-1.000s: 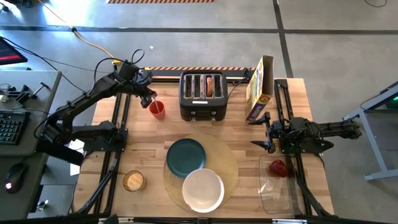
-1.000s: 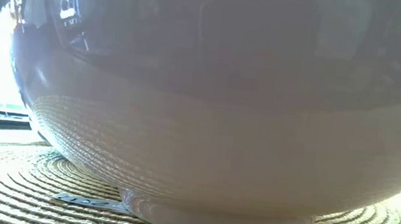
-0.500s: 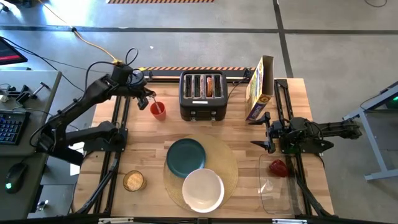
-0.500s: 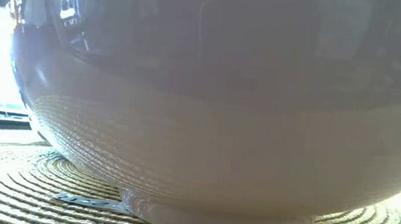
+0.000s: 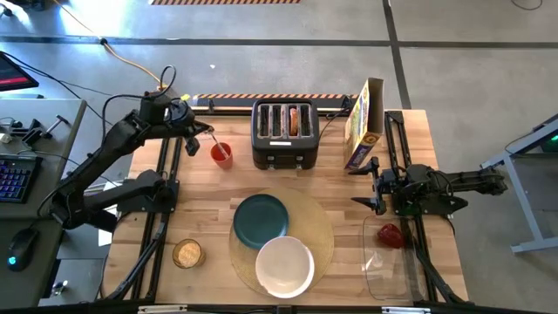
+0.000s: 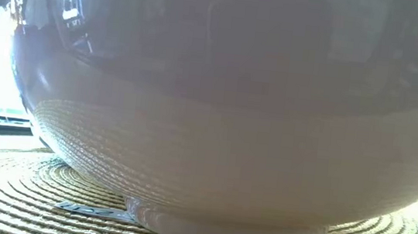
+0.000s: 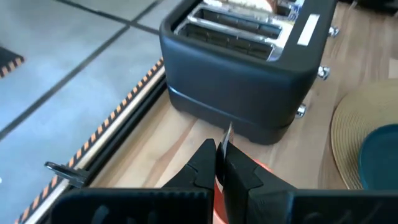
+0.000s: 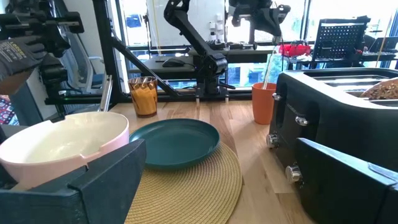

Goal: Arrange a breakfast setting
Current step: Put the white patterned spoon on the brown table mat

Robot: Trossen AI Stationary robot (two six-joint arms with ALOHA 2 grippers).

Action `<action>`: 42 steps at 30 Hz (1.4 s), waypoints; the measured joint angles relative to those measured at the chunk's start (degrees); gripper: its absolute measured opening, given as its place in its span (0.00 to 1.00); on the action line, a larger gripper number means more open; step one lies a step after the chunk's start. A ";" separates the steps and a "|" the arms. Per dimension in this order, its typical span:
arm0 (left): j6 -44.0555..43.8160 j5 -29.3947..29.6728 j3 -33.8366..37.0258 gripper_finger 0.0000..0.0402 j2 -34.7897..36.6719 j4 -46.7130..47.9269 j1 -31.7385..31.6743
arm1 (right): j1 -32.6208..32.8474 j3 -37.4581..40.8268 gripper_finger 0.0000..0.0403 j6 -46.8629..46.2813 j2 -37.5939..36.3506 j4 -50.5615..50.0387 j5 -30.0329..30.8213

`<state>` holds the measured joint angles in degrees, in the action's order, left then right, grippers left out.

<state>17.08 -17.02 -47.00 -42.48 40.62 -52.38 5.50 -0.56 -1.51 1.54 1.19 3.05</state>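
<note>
Wooden tabletop [image 5: 209, 196]: left gripper [image 5: 197, 131] has been drawn back w/ jaws clamped on spoon [image 5: 215, 139], lifted from red cup [image 5: 221, 153] beside toaster [image 5: 282, 134], so it's prob. bound for placemat [image 5: 318, 222] w/ plate [image 5: 261, 219] & bowl [image 5: 284, 266]; right gripper [image 5: 373, 186] is parked, jaws apart.

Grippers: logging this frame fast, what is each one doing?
Left gripper: shut on the spoon, above the red cup.
Right gripper: cannot tell, waiting at the table's right side.
</note>
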 joint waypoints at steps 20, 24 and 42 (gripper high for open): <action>-1.06 -3.56 0.00 0.00 10.15 -1.97 -0.02 | 0.00 -0.01 0.99 -0.01 -0.01 0.00 -0.02; -3.51 -8.36 -0.02 0.00 10.26 -4.80 0.00 | 0.00 0.00 0.99 -0.01 0.00 0.00 0.00; -11.19 -14.49 -0.02 0.00 3.08 -20.37 12.27 | 0.00 0.00 0.99 0.01 -0.02 0.00 0.00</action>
<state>5.89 -31.51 -47.03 -39.40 20.25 -40.11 5.50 -0.56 -1.50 1.52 1.19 3.05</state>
